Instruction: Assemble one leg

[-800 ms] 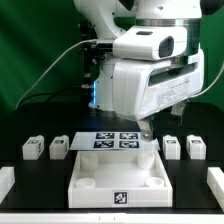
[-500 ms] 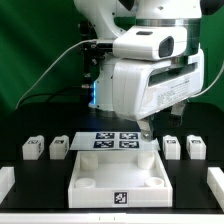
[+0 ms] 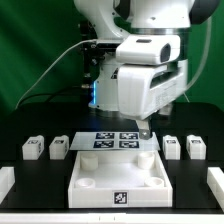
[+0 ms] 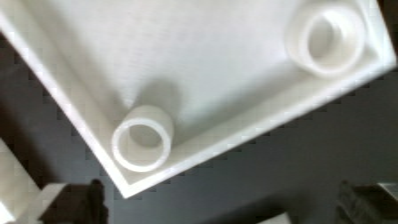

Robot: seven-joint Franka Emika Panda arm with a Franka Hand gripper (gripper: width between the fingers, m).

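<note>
At the bottom centre of the exterior view the tray (image 3: 90, 192) is seen; the sockets (image 4: 143, 140) that show are empty, so no step is judged done. Behind it, one leg (image 3: 32, 148) and a second leg (image 3: 58, 148) lie loose at middle left, a third leg (image 3: 171, 146) and a fourth leg (image 3: 196, 147) at middle right. Between the pairs lies the marker board (image 3: 118, 140). Above its right edge the gripper (image 3: 146, 128) hangs, fingers (image 4: 71, 200) spread wide with nothing grasped; picking and fitting are all left.

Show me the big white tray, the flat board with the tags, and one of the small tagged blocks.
tray (image 3: 92, 196): exterior view, its front wall.
marker board (image 3: 114, 139): exterior view, its middle, between the tags.
leg (image 3: 33, 148): exterior view, tagged face of the block farthest to the exterior view's left.
</note>
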